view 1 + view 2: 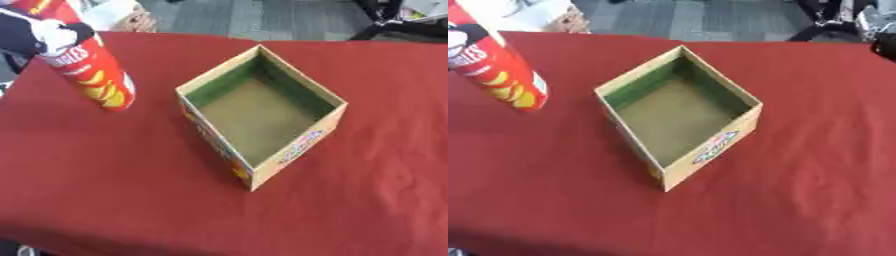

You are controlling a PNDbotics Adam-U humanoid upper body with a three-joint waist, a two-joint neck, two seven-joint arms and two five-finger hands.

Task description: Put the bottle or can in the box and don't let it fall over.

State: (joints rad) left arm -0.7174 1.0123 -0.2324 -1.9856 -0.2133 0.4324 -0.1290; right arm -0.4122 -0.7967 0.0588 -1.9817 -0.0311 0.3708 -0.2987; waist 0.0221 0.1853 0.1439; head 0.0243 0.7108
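Here, at the upper left of the frame, a red Pringles can (pixel 92 75) is held tilted above the red-clothed bench (pixel 114 190), its top leaning toward the left edge. My dark left gripper is clasped round its upper part. The open cardboard box (pixel 710 145), green inside, sits empty at centre, well apart from the can.
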